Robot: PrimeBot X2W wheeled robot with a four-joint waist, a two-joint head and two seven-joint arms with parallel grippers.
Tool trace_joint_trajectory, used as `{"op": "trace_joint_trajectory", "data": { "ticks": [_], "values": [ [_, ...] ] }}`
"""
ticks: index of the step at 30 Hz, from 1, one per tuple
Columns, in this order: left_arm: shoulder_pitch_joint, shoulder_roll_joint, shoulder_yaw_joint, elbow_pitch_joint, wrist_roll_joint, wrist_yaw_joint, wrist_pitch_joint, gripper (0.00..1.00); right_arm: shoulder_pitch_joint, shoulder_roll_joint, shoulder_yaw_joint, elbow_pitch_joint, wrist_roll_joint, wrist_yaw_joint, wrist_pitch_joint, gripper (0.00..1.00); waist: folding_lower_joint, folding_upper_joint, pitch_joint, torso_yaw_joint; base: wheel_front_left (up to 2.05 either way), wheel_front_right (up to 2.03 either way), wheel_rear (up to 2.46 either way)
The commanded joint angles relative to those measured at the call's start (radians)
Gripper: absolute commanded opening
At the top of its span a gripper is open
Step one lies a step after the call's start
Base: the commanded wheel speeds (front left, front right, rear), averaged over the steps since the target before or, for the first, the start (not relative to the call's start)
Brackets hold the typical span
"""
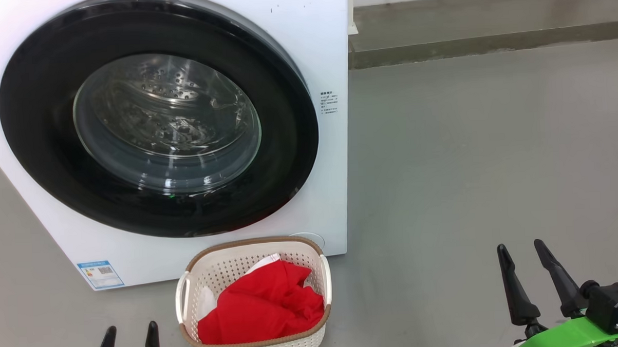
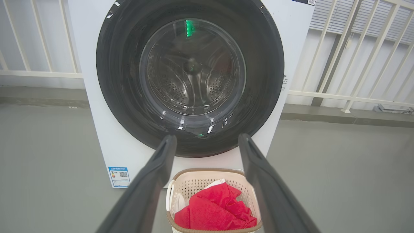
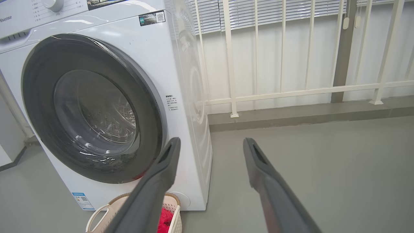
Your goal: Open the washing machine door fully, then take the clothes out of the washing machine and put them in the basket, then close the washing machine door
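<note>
The white washing machine [image 1: 315, 45] stands ahead with its round black-rimmed door [image 1: 45, 131] shut flat against the front; the steel drum shows through the glass. On the floor before it sits the cream basket [image 1: 217, 271] holding the red clothes [image 1: 265, 308] with a bit of white. My left gripper [image 1: 130, 331] is open at the basket's left, and in its wrist view [image 2: 207, 140] it points at the door [image 2: 262, 74] above the basket [image 2: 194, 184]. My right gripper [image 1: 521, 251] is open over bare floor at the right, also open in its own view [image 3: 210, 144].
A grey floor [image 1: 468, 163] spreads to the right of the machine. Behind runs a low concrete kerb [image 1: 489, 41] with a white railing [image 3: 291, 92] and blinds. A blue label [image 1: 100, 274] sits at the machine's lower left corner.
</note>
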Motion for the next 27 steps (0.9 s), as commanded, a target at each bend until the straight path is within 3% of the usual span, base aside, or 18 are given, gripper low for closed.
{"op": "trace_joint_trajectory", "data": {
  "ticks": [1,2,11,15,27],
  "values": [
    [-0.018,0.004,0.036,-0.019,-0.001,-0.004,-0.008,1.0,-0.016,-0.009,0.027,-0.024,-0.014,-0.001,-0.006,1.0,0.0,0.0,0.0,0.0,0.0,0.0,0.0],
    [0.0,0.0,0.0,0.001,0.0,0.0,0.0,0.0,0.0,0.001,0.003,0.0,-0.004,0.0,0.0,0.0,0.0,0.0,0.0,0.0,0.0,0.0,0.0],
    [0.007,-0.027,-0.009,0.093,-0.023,0.001,0.015,0.0,0.043,0.029,0.015,0.093,0.016,0.0,0.007,0.0,0.0001,0.0,0.001,0.0,0.0,0.0,0.0],
    [-0.003,-0.026,-0.008,0.092,-0.078,0.001,0.03,0.0,0.035,0.029,0.01,0.089,0.067,0.0,0.022,0.0,0.0023,0.0,0.004,0.001,0.0,0.0,0.0],
    [-0.026,-0.023,-0.008,0.092,-0.2,0.001,0.06,0.0,0.016,0.03,0.003,0.085,0.178,0.0,0.054,0.0,0.0001,0.0,0.016,0.002,0.0,0.0,0.0]
  ]
}}
